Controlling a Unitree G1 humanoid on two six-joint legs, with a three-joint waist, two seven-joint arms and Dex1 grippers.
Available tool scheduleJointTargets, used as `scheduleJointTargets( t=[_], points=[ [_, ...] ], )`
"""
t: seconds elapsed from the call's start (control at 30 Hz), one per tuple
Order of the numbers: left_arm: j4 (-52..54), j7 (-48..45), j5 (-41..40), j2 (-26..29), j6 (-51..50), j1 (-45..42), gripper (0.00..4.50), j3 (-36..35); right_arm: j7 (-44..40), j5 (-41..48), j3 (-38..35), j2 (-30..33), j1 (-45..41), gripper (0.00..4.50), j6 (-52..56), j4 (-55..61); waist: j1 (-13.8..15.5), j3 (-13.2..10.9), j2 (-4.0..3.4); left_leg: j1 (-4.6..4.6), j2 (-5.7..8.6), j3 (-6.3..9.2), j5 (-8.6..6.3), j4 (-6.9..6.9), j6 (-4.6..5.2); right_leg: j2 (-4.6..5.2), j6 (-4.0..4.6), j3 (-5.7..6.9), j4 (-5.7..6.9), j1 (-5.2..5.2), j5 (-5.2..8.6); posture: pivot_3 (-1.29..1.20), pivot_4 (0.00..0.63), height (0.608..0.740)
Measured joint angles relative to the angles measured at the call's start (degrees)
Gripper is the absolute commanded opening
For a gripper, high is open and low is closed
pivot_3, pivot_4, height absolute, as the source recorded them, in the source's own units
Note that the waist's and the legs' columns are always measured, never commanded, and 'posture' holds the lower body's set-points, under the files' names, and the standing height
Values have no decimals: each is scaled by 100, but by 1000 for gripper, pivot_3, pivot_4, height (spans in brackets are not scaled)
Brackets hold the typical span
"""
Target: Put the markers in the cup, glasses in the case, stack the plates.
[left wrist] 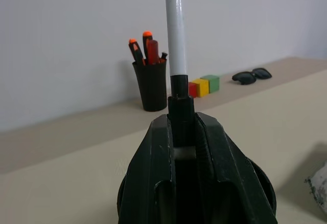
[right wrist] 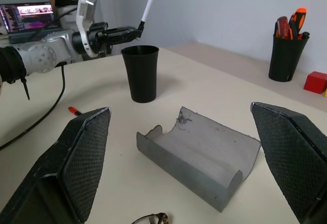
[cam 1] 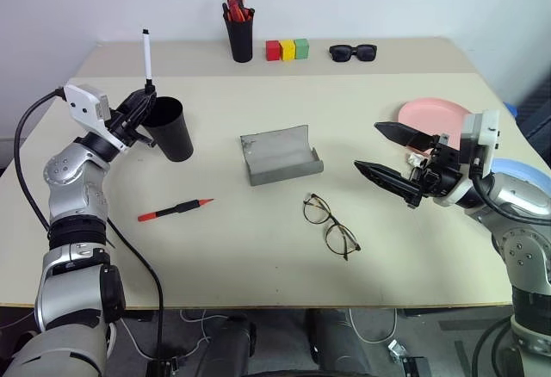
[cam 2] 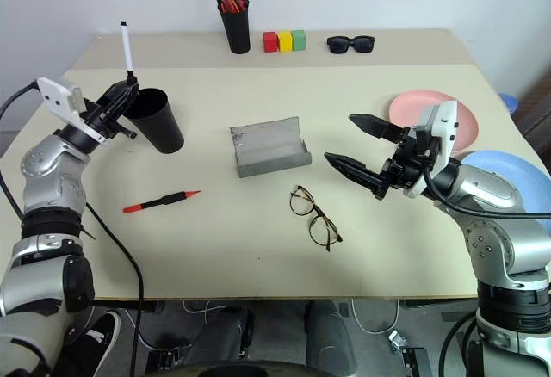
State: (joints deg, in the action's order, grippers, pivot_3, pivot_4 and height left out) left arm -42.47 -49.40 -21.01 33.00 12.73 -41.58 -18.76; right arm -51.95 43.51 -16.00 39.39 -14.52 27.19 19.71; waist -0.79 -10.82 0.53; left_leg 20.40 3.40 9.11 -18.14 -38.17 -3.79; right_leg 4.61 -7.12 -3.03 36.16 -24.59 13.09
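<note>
Nearest the camera, thin dark wire-framed glasses (cam 1: 331, 224) with clear lenses are seen lying folded on the beige table (cam 1: 258, 282), just in front of the open grey hard-shell case (cam 1: 281, 157); they are judged light and fragile, best taken by the bridge or the frame rim rather than by a lens or a slender temple. A slim dark marker with a red tip (cam 1: 175, 210) is left flat on the table to the left, well apart from the wide tapered matte black cup (cam 1: 169, 128); it is judged stiff, light and prone to rolling, so a hold across the middle of the barrel would be advised. A second marker, white-barrelled with a dark end (cam 1: 147, 57), is pinched upright at its lower end by the left gripper (cam 1: 138, 106), whose fingers are pressed together on it just beside the cup's rim; such a low hold is judged apt to let the pen swing. The right gripper (cam 1: 389, 153) is held spread wide and empty above the table, to the right of the case. The salmon pink plate (cam 1: 435, 115) and the light blue plate (cam 2: 508, 170) are seen lying side by side under the right arm, not stacked; both are judged thin, smooth and slippery, and an edge grip would be needed. No brand, label or writing can be read anywhere.
</note>
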Motion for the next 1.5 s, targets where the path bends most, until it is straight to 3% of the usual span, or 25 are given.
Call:
scheduleJointTargets(
  t=[0.27,0.53,0.7,0.87,1.0,1.23,1.5],
  points=[
    [44,-12,-3,0,-13,31,4457,0,11,-6,1,0,-21,4500,1,0,-5,0,0,0,0,0,0,0,0,0,0,0,0,0,0,0,150,740],
    [396,-84,-127,-1,-338,70,4457,0,28,-7,10,-1,-25,4500,1,0,-1,0,0,0,0,0,0,0,0,0,0,0,0,0,0,0,150,740],
    [1274,-662,-696,105,-1583,319,4457,16,-6,-6,14,0,-30,4500,2,-2,-23,0,0,0,-1,0,0,1,0,-1,0,0,-1,0,0,0,150,740],
    [2832,-1738,-1583,1026,-3629,897,4457,342,-220,125,-9,56,59,4500,59,34,-51,0,-1,-1,-5,0,-1,5,1,-2,0,-1,-1,-1,0,0,150,740],
    [3871,-2370,-1711,1656,-4236,1482,4457,659,-387,356,-29,84,141,4500,120,183,-33,0,-5,-4,-7,-2,0,5,1,-3,1,-1,-1,2,1,0,150,740],
    [4030,-2932,-775,2396,-3592,2103,4457,1271,-857,66,85,510,435,4500,-96,386,4,-2,-5,-2,-6,-5,0,6,1,-4,2,0,-6,4,1,0,150,740],
    [3444,-3036,83,2440,-2730,1840,4457,1734,-1054,-334,416,691,377,4500,-320,394,-8,-3,-3,-2,-7,-7,-1,6,1,-4,1,-1,-9,4,1,0,150,740]
  ],
)
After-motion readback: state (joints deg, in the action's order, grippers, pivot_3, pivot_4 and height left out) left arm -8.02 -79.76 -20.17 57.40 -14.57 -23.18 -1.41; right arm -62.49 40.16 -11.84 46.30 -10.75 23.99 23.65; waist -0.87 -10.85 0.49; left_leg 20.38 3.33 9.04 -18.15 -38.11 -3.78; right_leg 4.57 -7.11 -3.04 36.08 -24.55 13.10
